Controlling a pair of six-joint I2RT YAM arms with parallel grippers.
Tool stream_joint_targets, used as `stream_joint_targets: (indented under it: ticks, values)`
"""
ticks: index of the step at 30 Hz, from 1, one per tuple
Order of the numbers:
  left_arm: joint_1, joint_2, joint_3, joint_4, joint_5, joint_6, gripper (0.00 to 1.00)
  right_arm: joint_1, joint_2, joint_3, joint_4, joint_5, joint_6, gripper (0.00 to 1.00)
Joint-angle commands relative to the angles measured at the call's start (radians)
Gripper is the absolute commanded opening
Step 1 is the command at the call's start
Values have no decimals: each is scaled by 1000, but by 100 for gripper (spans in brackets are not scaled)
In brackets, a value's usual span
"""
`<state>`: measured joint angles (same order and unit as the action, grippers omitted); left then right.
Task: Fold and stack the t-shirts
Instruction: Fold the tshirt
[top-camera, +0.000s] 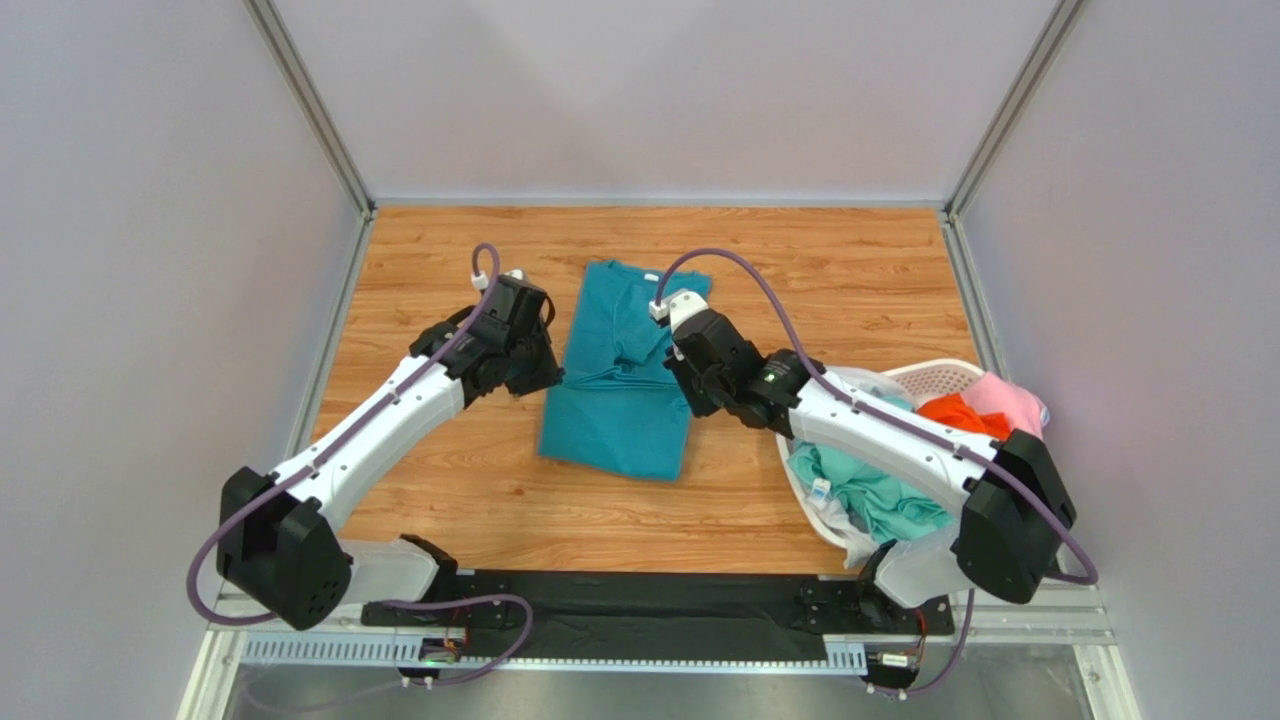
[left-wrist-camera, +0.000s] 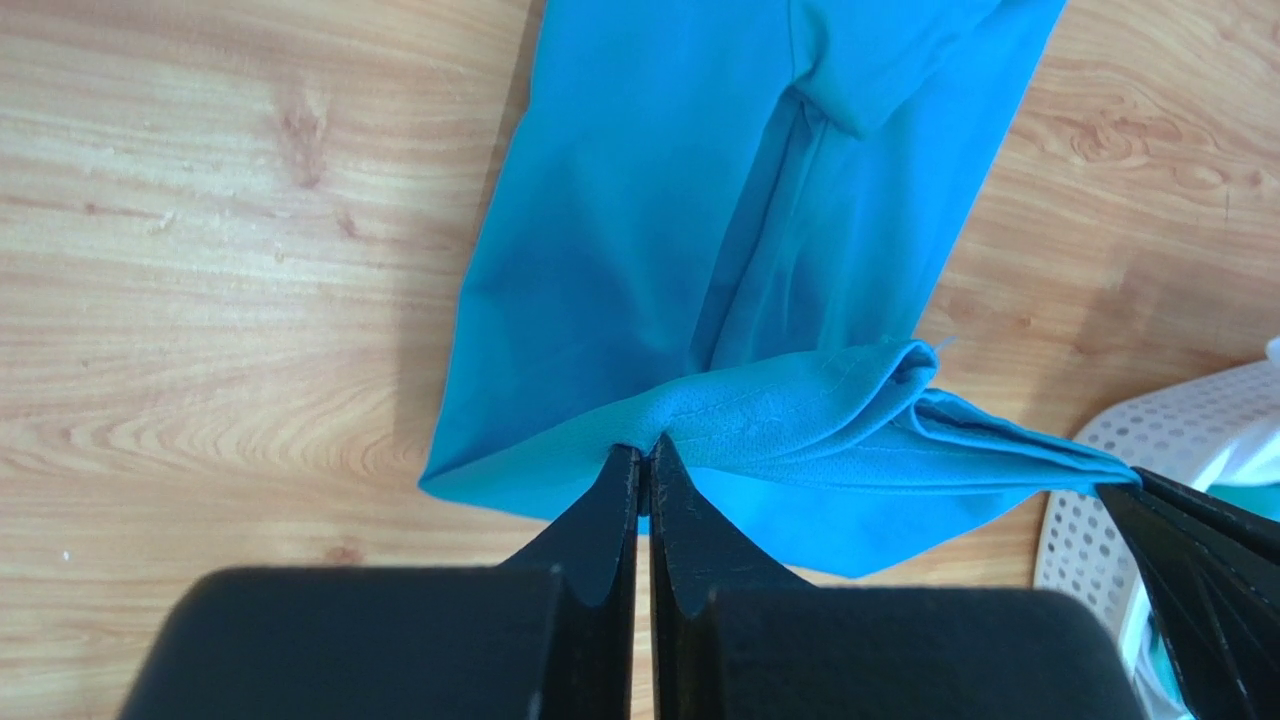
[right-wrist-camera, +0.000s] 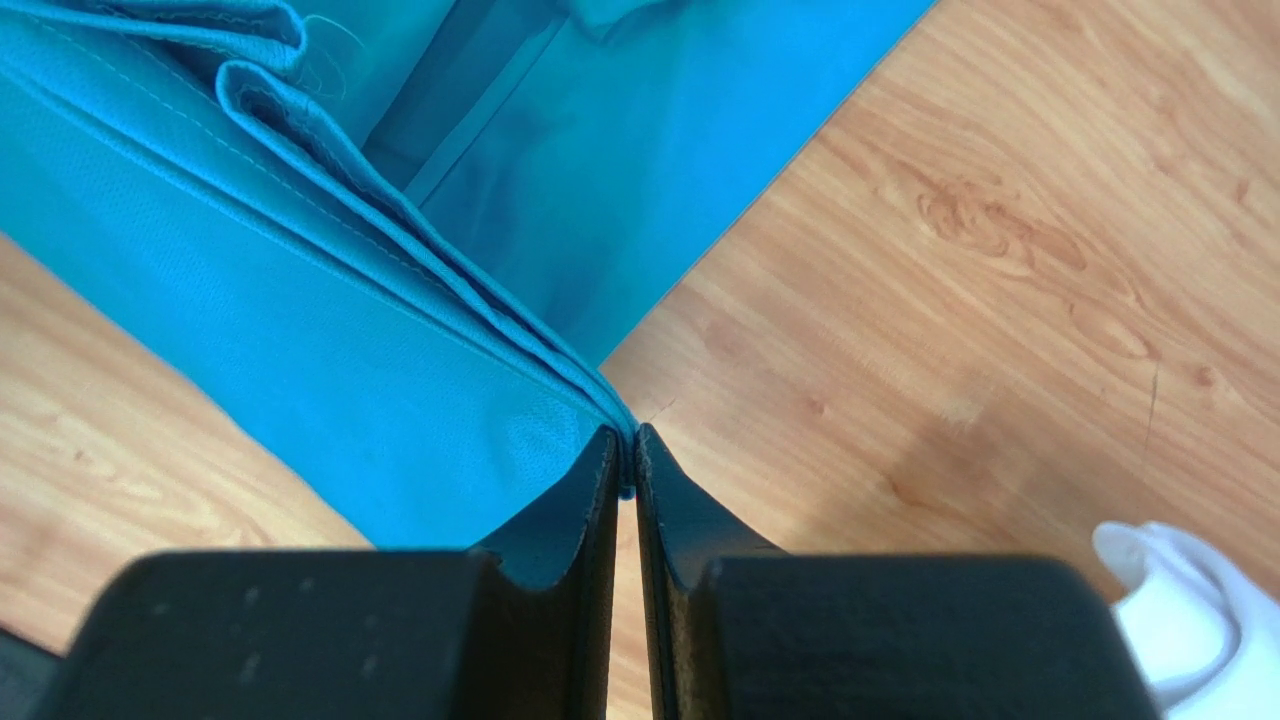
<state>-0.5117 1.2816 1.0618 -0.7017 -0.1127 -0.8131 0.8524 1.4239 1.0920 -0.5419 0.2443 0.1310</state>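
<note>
left tool (left-wrist-camera: 643, 450) clenching teal t-shirt (top-camera: 619, 420) left edge | right tool (right-wrist-camera: 627, 446) clenching its right edge | shirt's long axis running near-to-far on tabletop (top-camera: 842, 285), between both tools

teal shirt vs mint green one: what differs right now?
The teal shirt lies on the table; the mint green shirt sits in the basket. Teal is partly folded flat; mint green is crumpled. The left tool and right tool each pinch teal's edge; nothing holds mint green. Both are plain cloth.
</note>
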Motion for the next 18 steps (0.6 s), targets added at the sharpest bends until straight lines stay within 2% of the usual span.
stream_joint_targets:
  ticks: [1, 18]
  values:
    - [24, 38, 55, 47, 13, 38, 0, -22, 46, 62, 63, 30, -66, 9]
    - [128, 340, 190, 100, 136, 126, 0, -131, 280, 181, 122, -30, -103, 9]
